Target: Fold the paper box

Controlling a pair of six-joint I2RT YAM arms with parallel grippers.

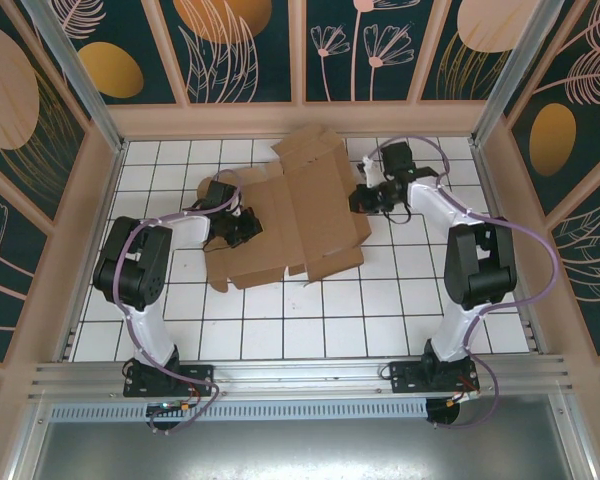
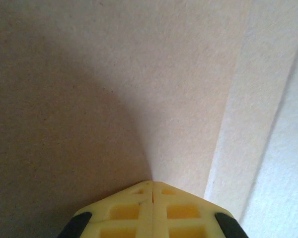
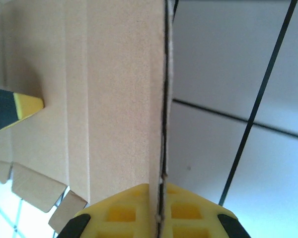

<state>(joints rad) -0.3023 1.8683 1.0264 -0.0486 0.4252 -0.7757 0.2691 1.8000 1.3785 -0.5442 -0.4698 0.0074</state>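
Tiled table (image 1: 380,320) — one paper box (image 1: 310,205), right fingers (image 3: 191,214) pinching it.

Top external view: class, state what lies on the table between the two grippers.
The paper box, an unfolded brown cardboard sheet, lies between the left gripper and the right gripper, as the top view shows.

Bright even light; wrist cams soft w/ shadow on paper box (image 2: 64,124).
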